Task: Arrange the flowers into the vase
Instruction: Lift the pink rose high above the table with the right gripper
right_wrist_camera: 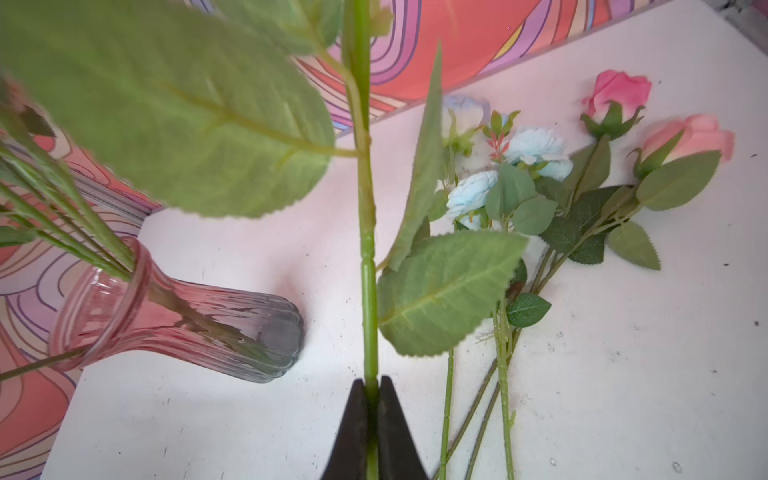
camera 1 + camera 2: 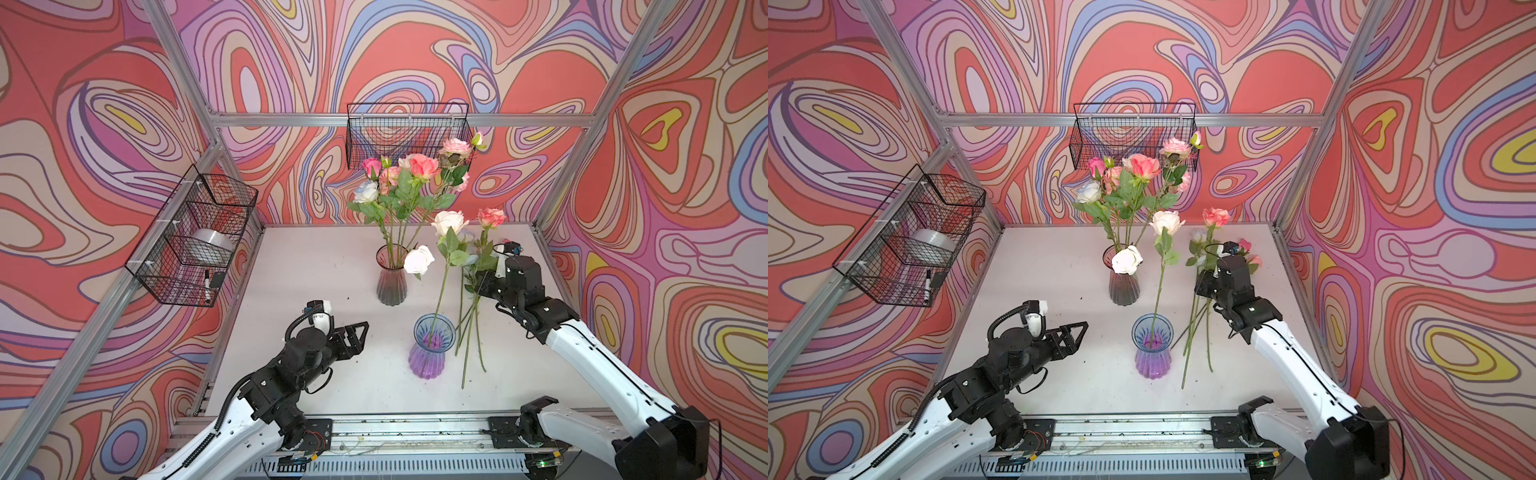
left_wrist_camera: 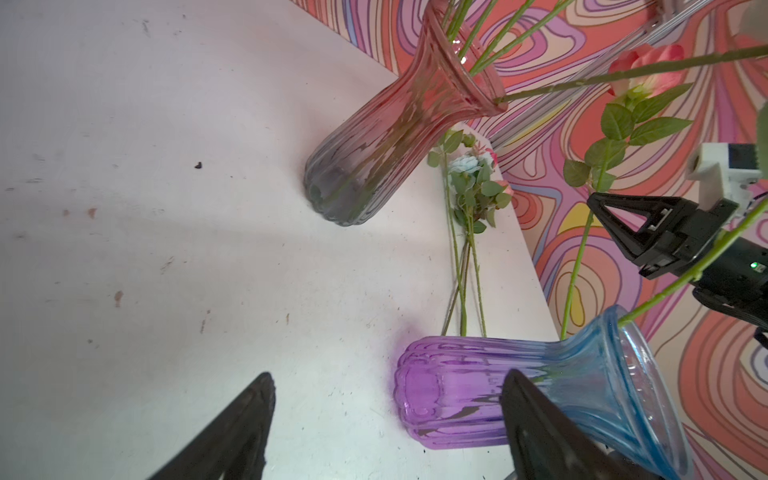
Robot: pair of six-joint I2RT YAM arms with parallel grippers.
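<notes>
While the right hand (image 1: 372,384) pinches one rose stem (image 1: 368,291), the left hand (image 2: 362,338) gapes wide. Loose flowers (image 1: 511,195) lie near the surface's (image 2: 307,266) right edge beside the blue vase (image 2: 430,357); open room lies leftward.

I see a white table (image 2: 316,266), scuffed, with dark specks on it. Behind the table and on both its sides are walls (image 2: 415,50) papered in swirls of coral, lilac, blue and cream, with bits of yellow. Aluminium frame bars (image 2: 291,119) run along the wall behind the table and up from its far corners. A black wire basket (image 2: 395,141) hangs on the bar behind the table. A second wire basket (image 2: 235,189) hangs left of the table with a tape roll (image 2: 214,245) and a marker (image 2: 206,284) inside. A slotted grey duct (image 2: 395,463) runs along the table's near edge. The light is even, with soft shadows on the table.
</notes>
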